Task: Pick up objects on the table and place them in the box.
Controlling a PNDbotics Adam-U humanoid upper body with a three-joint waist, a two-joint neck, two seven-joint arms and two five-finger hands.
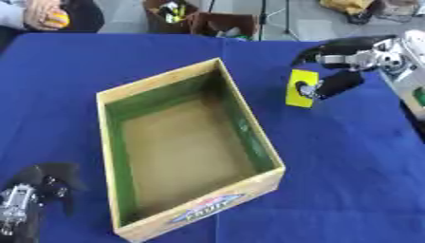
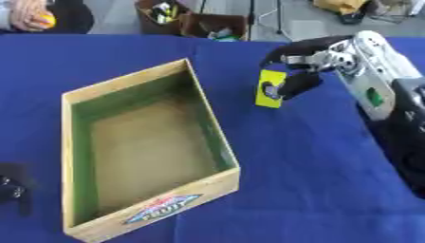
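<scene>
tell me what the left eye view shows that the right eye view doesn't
Only the left eye view shows most of the left robot hand with its silver parts, resting with relaxed fingers at the lower left corner.

The right eye view shows more of the right arm's long silver forearm with a green dot; of the left robot hand it catches just a dark edge.

Both show the empty open wooden box with green inner walls on the blue tablecloth, and the right robot hand pinching a yellow block to the box's right.
</scene>
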